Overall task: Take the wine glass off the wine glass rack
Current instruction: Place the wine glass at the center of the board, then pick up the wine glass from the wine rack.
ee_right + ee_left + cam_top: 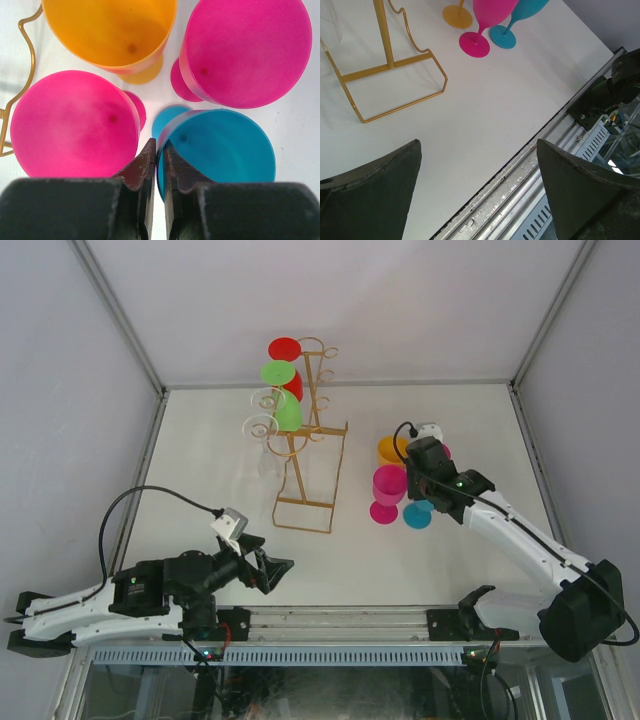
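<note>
The gold wire wine glass rack [310, 440] stands at mid table. On its left hooks hang a red glass [285, 348], a green glass [280, 380] and clear glasses [262, 427]. To its right stand an orange glass [392, 450], a pink glass [389, 485] and a blue wine glass [418, 514]. My right gripper [160, 150] is over that group, its jaws nearly together with the rim of the blue wine glass [220, 150] between them. My left gripper [280, 570] is raised near the front edge, open and holding nothing.
In the right wrist view a second pink glass [247, 50] stands behind the blue one, beside the orange glass [110, 30] and the nearer pink glass [72, 125]. The rack's loop base [395, 62] lies ahead of the left gripper [478, 145]. A metal rail [530, 185] runs along the table's front edge.
</note>
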Controlling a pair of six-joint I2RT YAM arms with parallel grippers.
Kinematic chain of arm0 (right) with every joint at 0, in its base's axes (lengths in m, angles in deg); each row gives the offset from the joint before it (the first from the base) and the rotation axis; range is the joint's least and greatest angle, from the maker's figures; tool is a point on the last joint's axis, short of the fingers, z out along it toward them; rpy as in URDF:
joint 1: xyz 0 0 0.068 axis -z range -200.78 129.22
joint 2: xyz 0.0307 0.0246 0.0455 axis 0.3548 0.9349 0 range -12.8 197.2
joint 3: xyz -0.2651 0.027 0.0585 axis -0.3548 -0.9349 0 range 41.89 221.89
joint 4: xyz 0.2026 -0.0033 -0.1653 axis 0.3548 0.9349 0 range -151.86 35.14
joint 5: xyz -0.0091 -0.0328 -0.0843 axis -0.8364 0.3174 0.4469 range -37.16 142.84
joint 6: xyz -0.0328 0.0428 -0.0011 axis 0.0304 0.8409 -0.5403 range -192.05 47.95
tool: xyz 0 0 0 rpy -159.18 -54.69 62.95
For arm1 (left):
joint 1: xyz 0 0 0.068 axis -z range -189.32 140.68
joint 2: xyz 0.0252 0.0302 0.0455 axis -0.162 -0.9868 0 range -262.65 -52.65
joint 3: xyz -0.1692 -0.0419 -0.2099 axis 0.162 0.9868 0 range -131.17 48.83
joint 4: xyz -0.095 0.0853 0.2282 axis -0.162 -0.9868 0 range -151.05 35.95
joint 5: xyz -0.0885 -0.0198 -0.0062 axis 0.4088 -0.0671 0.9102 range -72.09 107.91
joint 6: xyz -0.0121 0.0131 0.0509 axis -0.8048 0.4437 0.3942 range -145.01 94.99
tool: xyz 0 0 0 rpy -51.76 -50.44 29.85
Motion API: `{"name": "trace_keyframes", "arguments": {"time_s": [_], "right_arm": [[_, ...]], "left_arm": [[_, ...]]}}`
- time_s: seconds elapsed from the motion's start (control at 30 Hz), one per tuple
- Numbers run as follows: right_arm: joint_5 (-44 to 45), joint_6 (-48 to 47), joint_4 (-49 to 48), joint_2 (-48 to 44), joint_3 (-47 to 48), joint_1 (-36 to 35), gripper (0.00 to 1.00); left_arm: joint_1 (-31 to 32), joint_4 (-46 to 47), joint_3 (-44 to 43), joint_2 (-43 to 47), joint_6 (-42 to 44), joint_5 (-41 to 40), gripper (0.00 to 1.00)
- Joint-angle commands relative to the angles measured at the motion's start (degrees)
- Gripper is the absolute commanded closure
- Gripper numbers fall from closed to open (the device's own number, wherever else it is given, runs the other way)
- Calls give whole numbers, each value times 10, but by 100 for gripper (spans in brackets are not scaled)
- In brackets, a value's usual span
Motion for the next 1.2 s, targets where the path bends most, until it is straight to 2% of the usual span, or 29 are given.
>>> {"name": "trace_keyframes", "arguments": {"time_s": [0.0,0.2,0.43,0.67,0.97,1.07,1.17], "right_arm": [[13,-16,-4,4,27,3,93],[6,-15,-6,4,27,3,93],[2,-12,-9,-7,35,3,84],[-1,-8,10,-16,53,3,81],[-26,15,41,-78,80,-1,75],[-60,39,48,-106,80,-1,72],[-99,74,52,-135,78,-1,68]], "left_arm": [[-2,7,-34,0,-11,-8,0],[-2,6,-34,-3,-12,-8,0],[-1,4,-35,-4,-15,-9,0],[-2,-3,-40,-7,-15,-13,0],[-5,-24,-28,-18,-36,-40,0],[-30,-25,-18,-16,-59,-32,0],[-90,-20,-2,-1,-86,11,0]]}}
